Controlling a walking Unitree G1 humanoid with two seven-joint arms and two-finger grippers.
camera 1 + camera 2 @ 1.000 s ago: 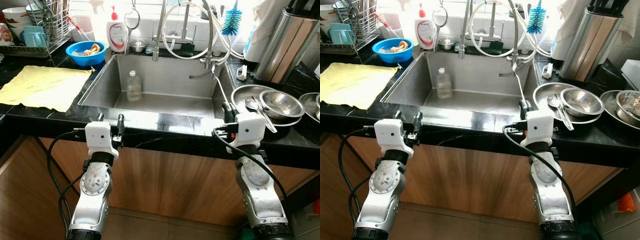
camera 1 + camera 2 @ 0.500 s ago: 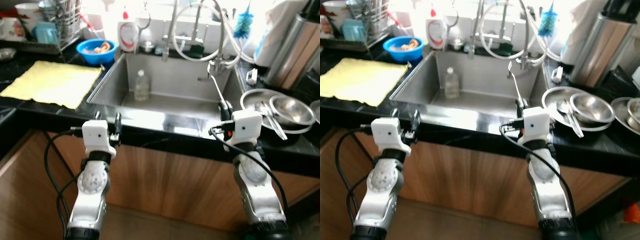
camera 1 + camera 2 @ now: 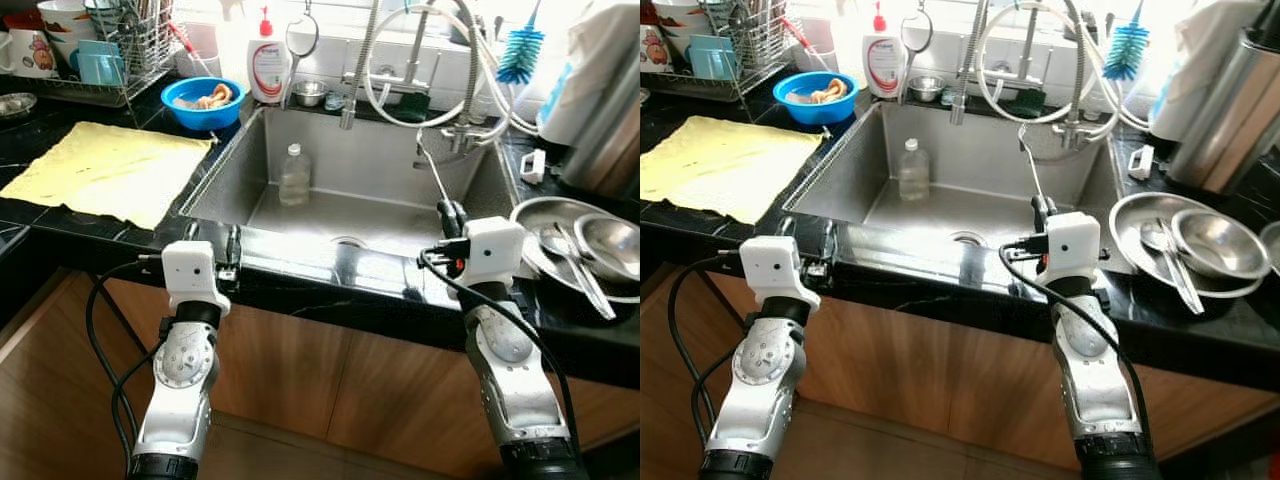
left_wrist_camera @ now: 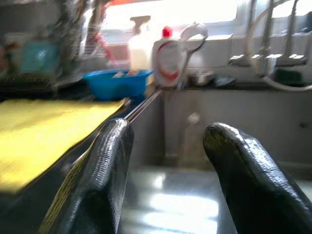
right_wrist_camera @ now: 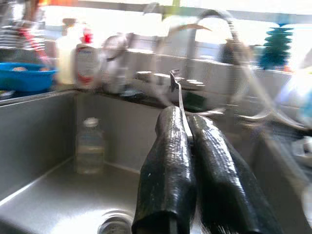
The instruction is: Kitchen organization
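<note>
My right gripper [image 3: 447, 214] is over the front edge of the steel sink [image 3: 390, 165], shut on a thin metal utensil [image 3: 430, 180] that sticks up and away over the basin. In the right wrist view the utensil [image 5: 179, 105] rises between the closed fingers [image 5: 168, 161]. My left gripper [image 3: 212, 238] hovers at the sink's front left corner, open and holding nothing; its fingers [image 4: 97, 180] stand wide apart. A clear plastic bottle [image 3: 294, 176] stands upright inside the sink.
A yellow cloth [image 3: 100, 170] lies on the black counter to the left, with a blue bowl [image 3: 202, 103], soap bottle [image 3: 267, 70] and dish rack [image 3: 100, 50] behind. On the right counter sits a steel plate [image 3: 535, 215] with a bowl [image 3: 610, 240] and spoon. Faucet hoses [image 3: 440, 60] hang over the sink.
The camera has shifted, so the sink sits more to the right in the picture. Both arms have moved; the right gripper still holds the utensil.
</note>
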